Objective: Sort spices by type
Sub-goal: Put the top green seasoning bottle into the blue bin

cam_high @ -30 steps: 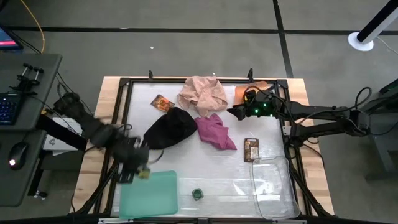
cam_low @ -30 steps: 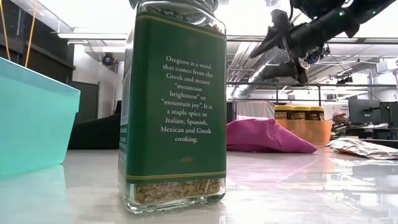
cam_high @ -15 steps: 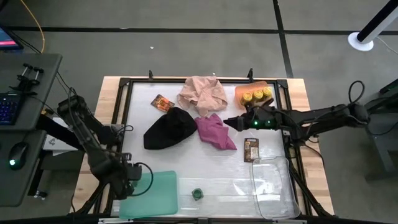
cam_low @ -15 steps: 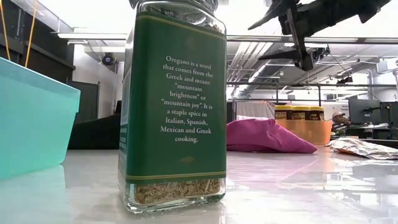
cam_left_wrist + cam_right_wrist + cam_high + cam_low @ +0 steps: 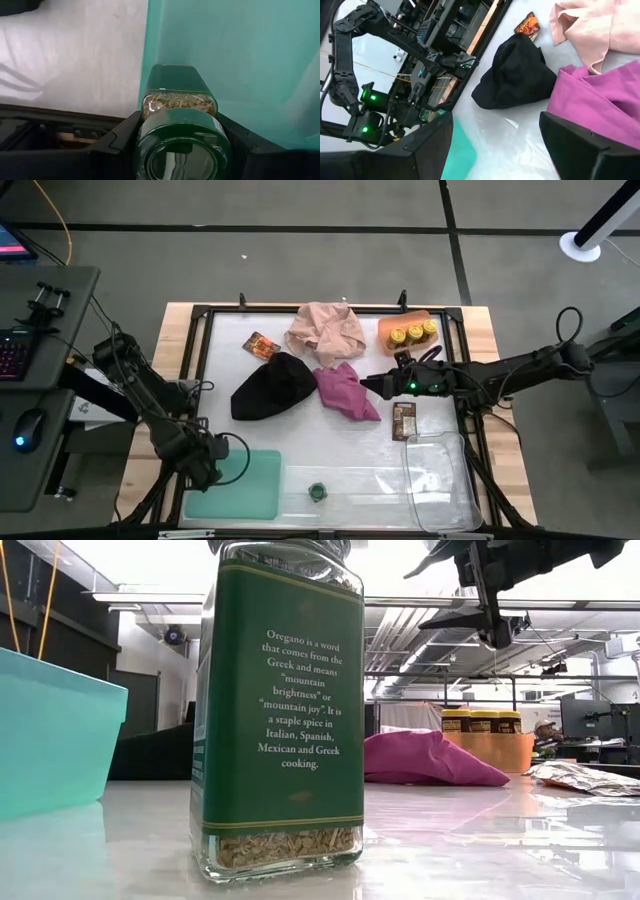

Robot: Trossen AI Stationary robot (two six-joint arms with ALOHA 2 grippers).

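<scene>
My left gripper (image 5: 207, 467) (image 5: 178, 120) is shut on a green-lidded jar (image 5: 177, 92) at the left wall of the green tray (image 5: 240, 492). A second green-lidded jar (image 5: 317, 492) (image 5: 280, 710) stands upright on the table near the near edge. Three yellow-lidded jars (image 5: 412, 333) (image 5: 485, 722) stand in the orange tray (image 5: 385, 328). One brown packet (image 5: 260, 345) (image 5: 530, 22) lies flat by the black cloth, and another (image 5: 404, 420) lies by the clear tray. My right gripper (image 5: 374, 385) (image 5: 495, 145) hangs open in the air beside the magenta cloth (image 5: 345, 392). My left gripper pinches the jar at its green lid (image 5: 182, 145), one finger (image 5: 117, 145) on each side. The jar lies along the fingers, its base pointing down over the inside of the tray. Whether the base touches the tray I cannot tell.
A pink cloth (image 5: 325, 330), a black cloth (image 5: 272, 385) and the magenta cloth lie bunched in the table's middle and far part. A clear tray (image 5: 440, 480) sits at the near right corner. Bare table shows between the green tray and the clear tray around the standing jar.
My left gripper has carried its jar toward the near edge and down to the green tray's left wall, and the tray has shifted slightly. My right gripper has drawn away from the orange tray toward the near edge, uncovering the yellow-lidded jars, and now hangs by the magenta cloth.
</scene>
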